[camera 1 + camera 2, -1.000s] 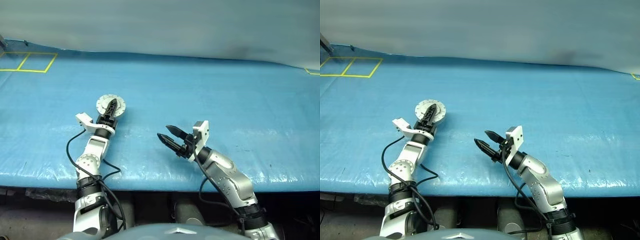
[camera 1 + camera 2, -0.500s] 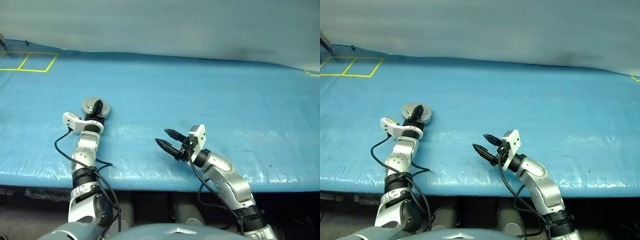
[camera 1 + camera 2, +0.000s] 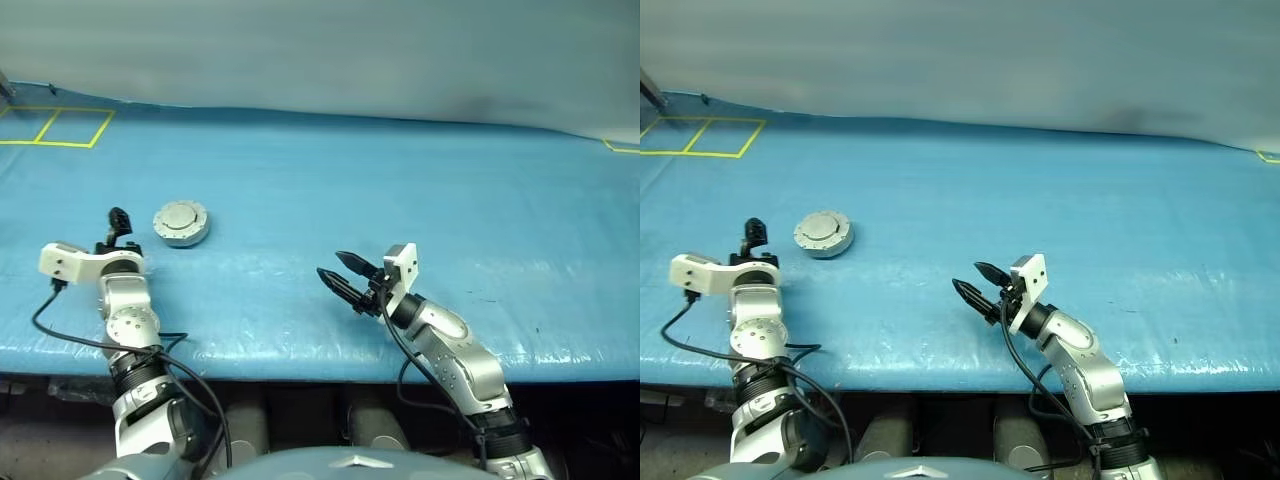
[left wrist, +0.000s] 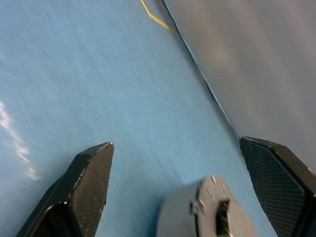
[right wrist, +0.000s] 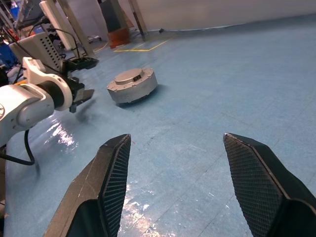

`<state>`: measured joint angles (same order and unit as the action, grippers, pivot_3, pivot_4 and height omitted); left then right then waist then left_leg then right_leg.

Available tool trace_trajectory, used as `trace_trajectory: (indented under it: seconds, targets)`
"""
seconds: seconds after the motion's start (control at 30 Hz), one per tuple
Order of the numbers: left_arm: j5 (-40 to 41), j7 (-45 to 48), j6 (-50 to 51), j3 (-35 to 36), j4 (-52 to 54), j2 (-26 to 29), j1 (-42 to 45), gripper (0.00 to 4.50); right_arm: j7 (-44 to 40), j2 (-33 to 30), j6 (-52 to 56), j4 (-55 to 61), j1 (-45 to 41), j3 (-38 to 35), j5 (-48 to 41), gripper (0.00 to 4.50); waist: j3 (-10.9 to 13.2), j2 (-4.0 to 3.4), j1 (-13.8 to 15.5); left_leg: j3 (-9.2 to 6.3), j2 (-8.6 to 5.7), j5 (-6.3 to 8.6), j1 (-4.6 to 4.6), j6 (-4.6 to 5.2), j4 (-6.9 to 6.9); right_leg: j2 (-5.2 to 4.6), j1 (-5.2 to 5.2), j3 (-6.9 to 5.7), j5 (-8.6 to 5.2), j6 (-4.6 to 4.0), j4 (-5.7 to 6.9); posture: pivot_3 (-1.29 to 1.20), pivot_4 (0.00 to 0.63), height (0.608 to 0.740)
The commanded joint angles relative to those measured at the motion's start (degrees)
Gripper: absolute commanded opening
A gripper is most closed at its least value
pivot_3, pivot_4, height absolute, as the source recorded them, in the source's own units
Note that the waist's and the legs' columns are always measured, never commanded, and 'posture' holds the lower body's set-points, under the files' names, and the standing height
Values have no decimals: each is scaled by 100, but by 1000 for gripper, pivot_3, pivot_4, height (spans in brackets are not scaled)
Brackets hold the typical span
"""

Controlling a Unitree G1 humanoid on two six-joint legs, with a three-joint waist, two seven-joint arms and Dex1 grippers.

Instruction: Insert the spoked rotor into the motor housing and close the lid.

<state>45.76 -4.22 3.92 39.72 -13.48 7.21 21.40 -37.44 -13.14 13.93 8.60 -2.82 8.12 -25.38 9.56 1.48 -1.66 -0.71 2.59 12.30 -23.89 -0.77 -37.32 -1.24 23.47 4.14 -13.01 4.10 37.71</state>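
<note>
Left gripper [image 3: 117,220] swung left off one lidded motor housing [image 3: 181,222], empty, agape; right gripper [image 3: 341,278] nearly still, empty, partly open.

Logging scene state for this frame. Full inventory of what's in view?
motor housing: 1, silver-grey, lid on top, on the sheet toward its left side.
blue sheet: 1, blue, covers the table.
yellow tape lines: yellow, far left corner; another bit at far right edge.
grey backdrop: 1, grey, behind the table.
left claw: 1, black fingers, open, just left of the housing, apart from it.
right claw: 1, black fingers, partly open, empty, mid-table near the front edge.
</note>
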Motion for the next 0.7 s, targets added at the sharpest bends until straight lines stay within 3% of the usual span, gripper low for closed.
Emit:
trace_trajectory:
  seconds: [0.03,0.13,0.3,0.43,0.53,0.7]
  targets:
    - [-248,315,-380,-202,636,166,35,4421,169,140,-426,-23,-137,-116,224,3158,-3,4,49,1,-1,-1,0,-2,-1,-1,-1,1,-7,-11,-2,0,150,740]
    - [-308,1238,-417,-696,1252,310,-124,4421,316,239,-688,-43,-206,-292,290,3158,-7,14,62,4,-2,-2,-2,-3,-3,-3,-3,1,-7,-13,-5,0,150,740]
    - [-258,3053,347,-2064,2359,924,-643,4421,342,36,-717,184,-249,-665,171,3158,-7,11,44,11,-3,-1,-1,-3,1,-8,-2,5,2,-28,-8,0,150,740]
    - [-773,3980,772,-3176,2748,1557,-921,4421,94,-460,-483,406,-235,-879,39,3158,-5,4,1,16,0,-2,7,-3,12,-7,2,8,-8,-34,-3,0,150,740]
    - [-1772,4481,914,-4249,2791,2138,-1052,4421,-58,-900,-640,514,-148,-970,294,3158,-4,1,-38,17,3,-2,12,-2,19,-2,6,9,-18,-30,0,0,150,740]
    - [-2347,4980,704,-4930,2558,2285,-1119,4421,-298,-1358,-569,712,133,-910,403,3158,-1,-6,-41,24,4,-1,10,-1,27,-3,15,13,-24,-38,2,0,150,740]
